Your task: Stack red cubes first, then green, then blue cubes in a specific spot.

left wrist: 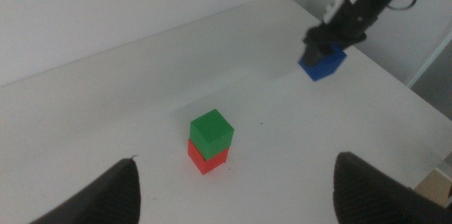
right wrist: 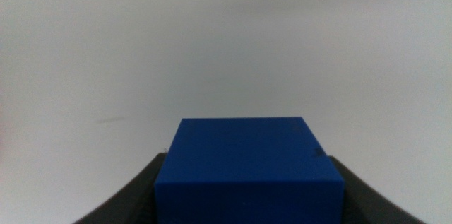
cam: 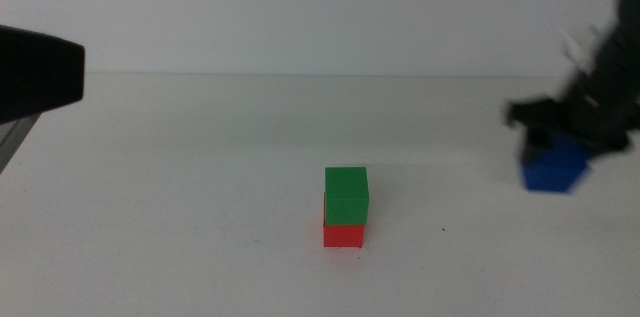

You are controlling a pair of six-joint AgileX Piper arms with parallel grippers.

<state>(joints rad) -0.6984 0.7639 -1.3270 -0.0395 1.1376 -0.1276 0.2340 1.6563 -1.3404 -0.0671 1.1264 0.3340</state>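
A green cube (cam: 346, 195) sits on a red cube (cam: 343, 235) at the middle of the white table (cam: 200, 177), slightly twisted against it. The same stack shows in the left wrist view as green cube (left wrist: 211, 131) over red cube (left wrist: 206, 159). At the far right, my right gripper (cam: 552, 149) is shut on the blue cube (cam: 553, 169), which is tilted; it is held clear of the table. The right wrist view shows the blue cube (right wrist: 248, 167) filling the gap between the jaws. My left gripper (left wrist: 236, 196) hangs open, back from the stack, its arm (cam: 35, 72) at the far left.
Bare white tabletop (left wrist: 106, 111) surrounds the stack on all sides. The table's far edge meets a pale wall (cam: 320, 17). In the left wrist view the table's right edge (left wrist: 417, 104) drops off toward a floor area.
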